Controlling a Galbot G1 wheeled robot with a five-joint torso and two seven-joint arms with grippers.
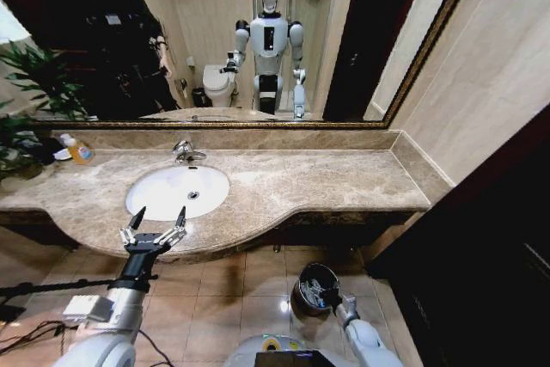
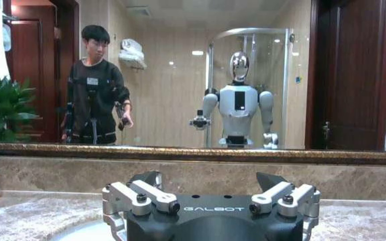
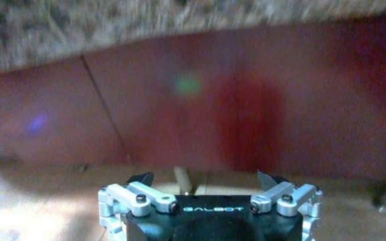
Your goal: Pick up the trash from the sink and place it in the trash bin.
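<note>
Jaws spread on left gripper (image 1: pixel 155 220) before white oval sink (image 1: pixel 155 199), seemingly bare, right gripper (image 1: pixel 332 298) spread over black bin (image 1: pixel 308 285)

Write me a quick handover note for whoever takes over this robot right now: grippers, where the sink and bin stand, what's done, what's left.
Left gripper: open, empty, raised over the front edge of the beige-brown marble counter, just short of the white oval porcelain sink.
Right gripper: low, at the small round black trash bin with a shiny metal rim on the floor tiles below the counter; open and empty in its wrist view.
Sink: no trash can be made out in the basin from the head view.
Done: the basin looks cleared.
Left: confirm the basin from closer; check that nothing lies on the counter.
</note>
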